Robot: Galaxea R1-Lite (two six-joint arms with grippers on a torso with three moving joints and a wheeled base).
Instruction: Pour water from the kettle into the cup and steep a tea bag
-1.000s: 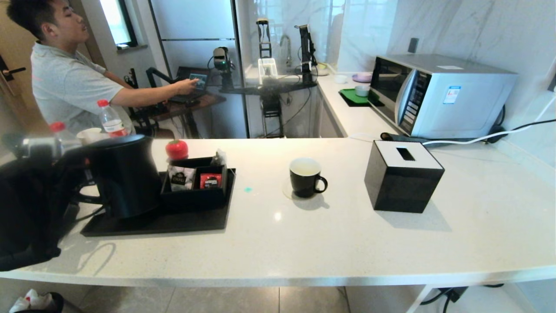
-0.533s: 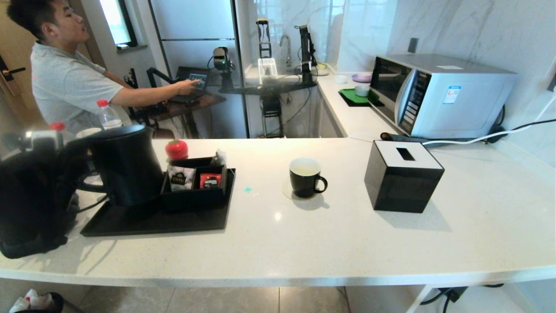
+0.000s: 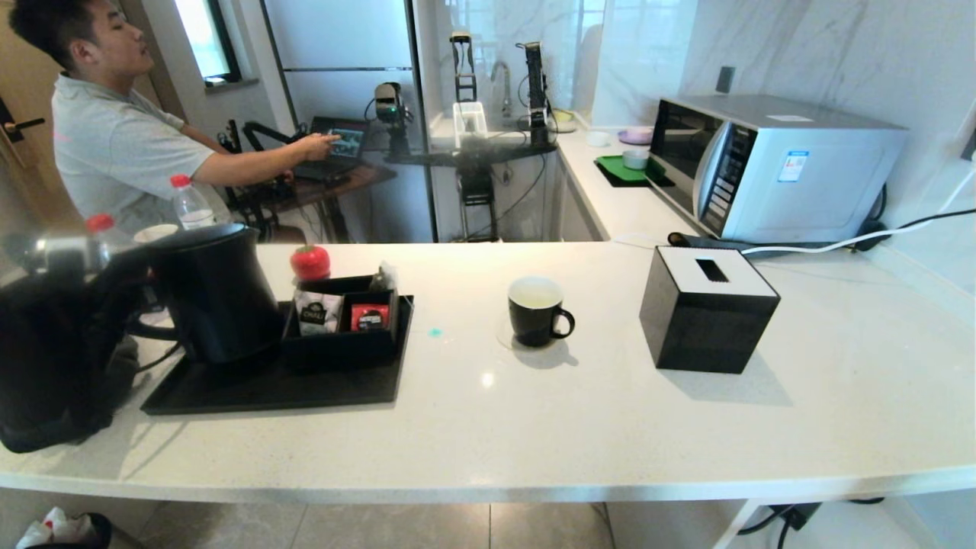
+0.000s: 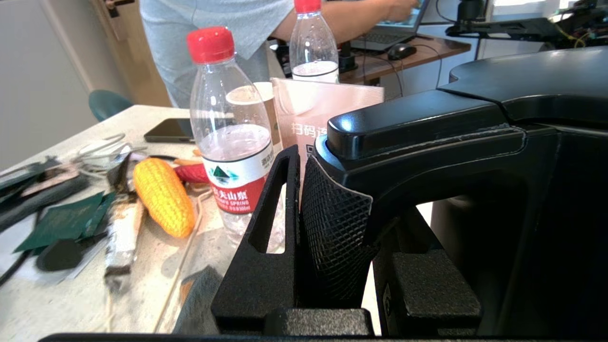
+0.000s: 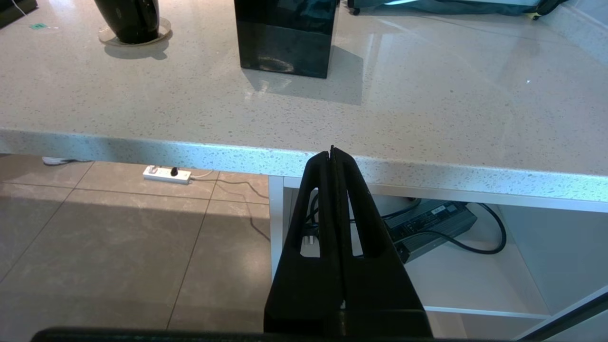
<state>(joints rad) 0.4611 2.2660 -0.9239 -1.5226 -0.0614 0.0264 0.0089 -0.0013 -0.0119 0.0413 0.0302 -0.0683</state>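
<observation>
Speckled pale stone worktop (image 3: 534, 427) fills my head view from the near edge. My right tool (image 5: 332, 156) is parked below that edge, its two black fingers pressed flat together on nothing. On my left, the left tool (image 4: 332, 213) is clamped at a narrow gap around the big loop handle of the tall matte black kettle (image 3: 217, 293); one ribbed finger pad (image 4: 335, 237) lies against the handle in the wrist view. That kettle hangs over the left end of a flat black tray (image 3: 305, 389), tilted a little. Just beside it on the tray sits a black divided box (image 3: 343, 343) holding a white packet (image 3: 313, 314) and a red packet (image 3: 370, 316), with a red tomato-shaped object (image 3: 310, 261) behind it. Further right, well apart from the tray, the small black mug with a white inside (image 3: 537, 311) stands on a clear coaster, handle turned right. A black cube tissue box with a white top (image 3: 705, 309) stands right of it. Behind the kettle stand clear plastic bottles with red caps (image 4: 230, 137).
</observation>
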